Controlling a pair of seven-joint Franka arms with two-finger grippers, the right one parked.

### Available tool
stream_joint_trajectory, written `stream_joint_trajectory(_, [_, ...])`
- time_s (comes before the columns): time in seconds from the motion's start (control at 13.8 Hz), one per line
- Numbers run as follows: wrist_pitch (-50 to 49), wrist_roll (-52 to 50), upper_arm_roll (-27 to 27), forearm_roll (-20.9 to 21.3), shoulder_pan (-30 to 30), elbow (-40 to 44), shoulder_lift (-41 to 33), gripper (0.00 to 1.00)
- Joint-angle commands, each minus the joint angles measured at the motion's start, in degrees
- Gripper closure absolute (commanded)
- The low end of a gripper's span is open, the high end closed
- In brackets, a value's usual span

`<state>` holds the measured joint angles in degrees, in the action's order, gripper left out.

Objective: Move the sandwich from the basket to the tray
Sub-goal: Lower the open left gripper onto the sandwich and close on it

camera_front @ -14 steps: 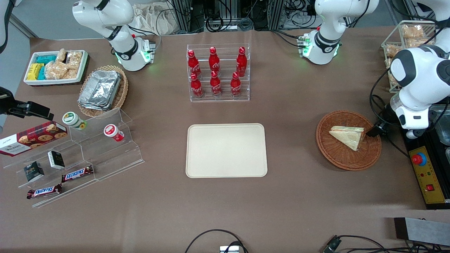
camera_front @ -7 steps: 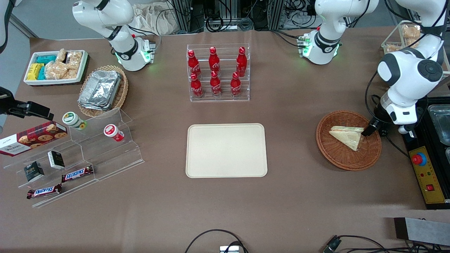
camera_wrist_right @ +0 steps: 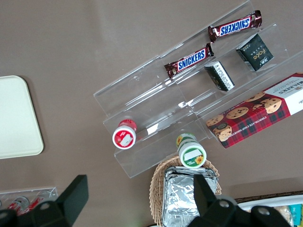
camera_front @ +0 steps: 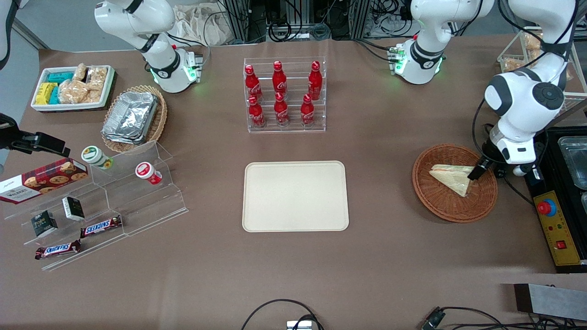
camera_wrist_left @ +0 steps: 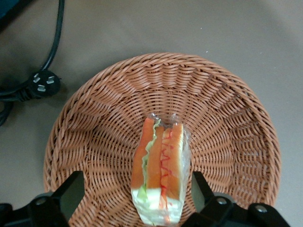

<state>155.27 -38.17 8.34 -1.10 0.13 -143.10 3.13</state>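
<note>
Sandwich (camera_wrist_left: 161,170) between the fingers but closer to the right one, and that is the relation everything hangs on. It lies in the reddish-brown basket (camera_wrist_left: 227,118), cut face up, stripes of orange-red and green filling showing through the clear wrap. Its long axis runs straight out from the gripper (camera_wrist_left: 135,191), so the two fingers flank its broad bread sides, one on each, with wicker showing in the gap on both. Jaws spread wide, nothing held, neither finger touching the wrap as far as the wrist view shows.

Front view now: the sandwich (camera_front: 453,177) sits in the basket (camera_front: 435,201) toward the working arm's end of the table, and the gripper (camera_front: 477,170) hangs over the basket's rim right at the wedge's broad end, one dark finger showing just beside the bread. The arm folds down steeply from its white elbow, wrist pitched so the fingers point at the basket floor.

My read: this is the approach, grasp not yet made. A short drop and a squeeze across the bread faces should do it, gently, since soft bread in slick wrap could squash or slip.

Tray (camera_front: 296,196) waits bare mid-table, well apart from the basket, toward the parked arm's end.
</note>
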Motion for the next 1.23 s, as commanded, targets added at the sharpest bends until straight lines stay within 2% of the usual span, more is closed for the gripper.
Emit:
stream_joint_trajectory(0.0, [3.3, -0.7, -0.3, -0.7, 0.0, -1.0, 1.5, 0.0])
stream_joint_trajectory(0.58, [6.3, -0.7, -0.6, -5.8, -1.9, -1.0, 4.1, 0.0])
stream_joint_trajectory(0.8, [7.1, -0.7, -0.7, -6.3, -2.2, -0.9, 4.8, 0.02])
stream_joint_trajectory(0.87, [7.3, -0.7, -0.6, -6.4, -2.3, -0.9, 5.0, 0.1])
stream_joint_trajectory(0.94, [7.3, -0.7, -0.6, -6.4, -2.4, -0.8, 5.0, 0.23])
stream_joint_trajectory(1.16, [7.2, -0.7, -0.6, -6.4, -2.5, -0.8, 5.0, 0.91])
